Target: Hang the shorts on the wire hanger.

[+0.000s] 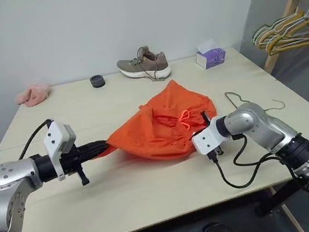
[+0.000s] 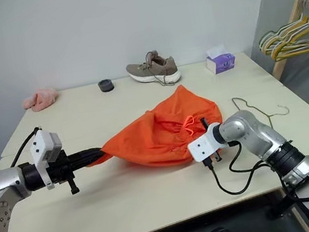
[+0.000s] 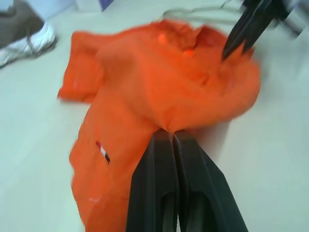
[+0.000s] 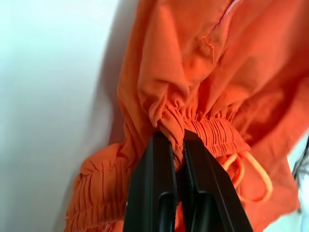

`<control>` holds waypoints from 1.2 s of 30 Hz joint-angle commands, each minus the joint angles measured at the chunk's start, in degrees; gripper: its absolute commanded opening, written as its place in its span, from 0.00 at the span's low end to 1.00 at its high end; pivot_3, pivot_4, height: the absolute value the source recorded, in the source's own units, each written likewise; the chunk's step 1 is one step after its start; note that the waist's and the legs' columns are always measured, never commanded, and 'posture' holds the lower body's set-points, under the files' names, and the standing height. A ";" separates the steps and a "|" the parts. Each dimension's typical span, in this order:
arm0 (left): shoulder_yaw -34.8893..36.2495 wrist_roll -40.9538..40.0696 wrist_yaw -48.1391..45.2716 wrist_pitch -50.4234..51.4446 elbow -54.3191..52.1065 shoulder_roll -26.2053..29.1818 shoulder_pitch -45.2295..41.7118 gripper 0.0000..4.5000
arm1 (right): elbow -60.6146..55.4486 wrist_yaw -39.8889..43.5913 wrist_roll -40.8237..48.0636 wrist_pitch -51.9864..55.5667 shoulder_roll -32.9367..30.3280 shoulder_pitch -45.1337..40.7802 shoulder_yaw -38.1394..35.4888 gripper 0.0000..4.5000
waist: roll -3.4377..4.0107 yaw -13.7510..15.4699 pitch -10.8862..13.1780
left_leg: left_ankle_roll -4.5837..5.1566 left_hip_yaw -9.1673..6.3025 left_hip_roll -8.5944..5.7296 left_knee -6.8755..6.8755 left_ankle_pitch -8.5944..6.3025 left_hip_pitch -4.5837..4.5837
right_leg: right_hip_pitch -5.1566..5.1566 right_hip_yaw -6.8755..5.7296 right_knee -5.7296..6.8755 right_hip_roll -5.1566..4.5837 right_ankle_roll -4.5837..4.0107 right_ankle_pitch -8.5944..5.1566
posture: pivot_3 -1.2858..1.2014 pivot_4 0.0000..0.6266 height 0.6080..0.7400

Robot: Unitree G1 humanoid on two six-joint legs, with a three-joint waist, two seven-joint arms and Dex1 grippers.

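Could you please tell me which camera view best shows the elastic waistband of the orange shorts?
The right wrist view: the gathered waistband is close up, pinched in the right claw, drawstring beside it. The head views show the whole shorts on the table, the waistband small behind that claw. The left wrist view shows bunched fabric.

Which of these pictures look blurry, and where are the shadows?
Left wrist view: the shorts and the right gripper are smeared by blur. Right wrist view: the gathered waistband is sharp. Left eye view: even light, soft shadow under the shorts on the table.
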 commanded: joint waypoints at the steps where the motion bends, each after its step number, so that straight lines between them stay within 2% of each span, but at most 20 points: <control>1: 3.53 0.55 -6.86 -0.52 -2.55 4.96 8.96 0.00 | -13.36 10.67 18.44 18.85 -5.08 1.66 -10.07 0.01 | 0.05 0.04 0.03 | -0.02 -0.02 0.03 -0.03 -0.02 -0.04 | -0.03 -0.03 -0.01 -0.02 -0.03 -0.01 | 0.44 0.00 1.00; 3: 8.91 -8.69 -10.01 8.62 -8.01 6.52 12.72 0.00 | -18.82 13.30 28.63 31.50 -7.32 0.67 -14.67 0.01 | 0.04 0.14 0.07 | -0.09 -0.03 0.04 -0.05 -0.07 -0.08 | -0.06 -0.06 -0.03 -0.07 -0.10 -0.06 | 0.44 0.00 1.00; 6: 12.95 -19.48 -6.73 17.02 -10.87 5.64 7.70 0.00 | -19.59 13.32 36.16 43.22 -8.52 -2.86 -18.03 0.01 | 0.10 1.25 0.18 | -0.12 -0.20 0.08 0.05 -0.08 -0.16 | -0.21 -0.31 -0.03 -0.10 -0.16 -0.09 | 0.44 0.00 1.00; 8: 12.30 -21.67 -3.13 19.58 -8.74 4.40 1.42 0.00 | -15.85 11.90 37.43 46.99 -7.71 -6.24 -18.49 0.01 | 0.24 2.08 0.28 | -0.11 -0.28 0.06 0.09 -0.07 0.09 | -0.07 -0.38 -0.05 -0.10 -0.27 -0.19 | 0.44 0.00 1.00; 11: 7.01 -17.64 1.99 18.50 -1.00 1.72 -10.28 0.00 | -3.83 8.66 33.87 45.73 -4.77 -12.83 -16.94 0.01 | 0.49 2.78 0.42 | 0.05 -0.27 -0.07 0.13 0.03 0.35 | 0.12 -0.29 -0.04 -0.06 -0.25 -0.14 | 0.45 0.00 1.00; 14: -2.48 -6.42 7.14 11.65 16.15 -3.86 -27.90 0.00 | 21.36 1.85 23.07 33.58 1.58 -24.86 -11.62 0.01 | 0.67 2.89 0.45 | 0.32 -0.11 -0.19 0.16 0.22 0.47 | 0.13 -0.26 0.01 0.29 -0.13 0.13 | 0.45 0.00 1.00; 16: -7.18 0.12 8.06 6.40 26.54 -6.40 -36.40 0.00 | 35.12 -1.36 18.55 26.47 5.53 -31.50 -9.67 0.01 | 0.65 2.54 0.47 | 0.53 0.02 -0.25 0.18 0.38 0.45 | 0.06 -0.19 -0.01 0.32 0.01 0.42 | 0.44 0.00 1.00; 18: -11.24 8.16 12.92 -1.89 42.06 -9.62 -48.57 0.00 | 50.24 -12.18 9.74 13.57 9.77 -39.85 -5.22 0.01 | 0.63 1.85 0.45 | 0.27 0.05 -0.23 0.19 0.65 0.06 | -0.05 0.00 -0.03 0.37 -0.09 0.80 | 0.44 0.00 1.00; 20: -13.03 15.15 24.92 -10.06 59.70 -12.46 -63.15 0.00 | 61.38 -25.51 2.32 3.76 14.20 -48.56 -1.56 0.01 | 0.56 1.23 0.53 | 0.26 0.11 -0.36 0.17 0.65 -0.16 | -0.25 0.07 -0.06 0.22 0.08 0.91 | 0.44 0.00 1.00; 23: -13.32 20.27 35.94 -19.64 74.59 -12.66 -79.43 0.00 | 69.08 -40.44 -2.67 -4.22 18.59 -59.04 -0.88 0.01 | 0.34 -0.73 0.58 | 0.05 -0.02 -0.54 0.20 0.87 -1.68 | -1.90 0.11 0.15 -0.12 0.35 1.10 | 0.44 0.00 1.00; 25: -14.08 23.58 39.72 -25.67 77.96 -10.97 -88.69 0.00 | 70.51 -50.91 -6.21 -10.40 19.26 -65.37 -0.56 0.01 | 0.34 -1.73 0.59 | -0.35 0.07 -0.63 0.14 1.11 -2.89 | -3.33 0.17 0.79 -0.45 0.45 1.04 | 0.44 0.00 1.00; 27: -16.07 27.58 40.08 -31.80 78.37 -9.31 -95.13 0.00 | 70.92 -57.11 -7.79 -15.67 19.06 -69.03 -1.42 0.01 | 0.34 -2.41 0.59 | -0.38 0.23 -0.67 0.00 1.12 -3.29 | -4.19 0.12 1.14 -0.73 0.58 0.95 | 0.44 0.00 1.00; 30: -20.66 34.03 36.06 -40.78 75.05 -6.69 -97.73 0.00 | 70.57 -61.76 -9.01 -23.26 17.90 -69.31 -2.54 0.01 | 0.36 -3.07 0.57 | -0.40 0.24 -0.72 -0.90 1.12 -3.27 | -4.47 0.13 0.97 -0.79 0.66 0.84 | 0.44 0.00 1.00; 32: -21.91 34.56 29.85 -42.26 70.73 -5.49 -93.09 0.00 | 69.83 -62.89 -10.56 -29.11 17.24 -65.96 -1.60 0.01 | 0.40 -3.10 0.53 | -0.40 0.25 -0.80 -1.10 1.11 -2.96 | -4.25 0.16 0.98 -0.83 0.74 0.79 | 0.45 0.00 1.00; 34: -22.33 33.90 24.11 -41.26 65.23 -4.50 -86.88 0.00 | 69.26 -63.36 -12.11 -33.54 16.90 -62.67 -0.72 0.01 | 0.56 -3.06 0.40 | -0.37 0.27 -1.03 -1.27 1.11 -2.73 | -3.89 0.25 0.90 -0.93 1.08 0.51 | 0.45 0.00 1.00; 36: -20.55 26.75 15.12 -30.08 50.53 -3.51 -70.27 0.00 | 68.21 -60.79 -13.21 -39.72 17.15 -54.81 0.82 0.01 | 0.60 -3.10 0.44 | -0.18 0.31 -1.17 -0.71 1.21 -2.65 | -3.48 0.20 0.95 -0.88 0.70 0.22 | 0.45 0.00 1.00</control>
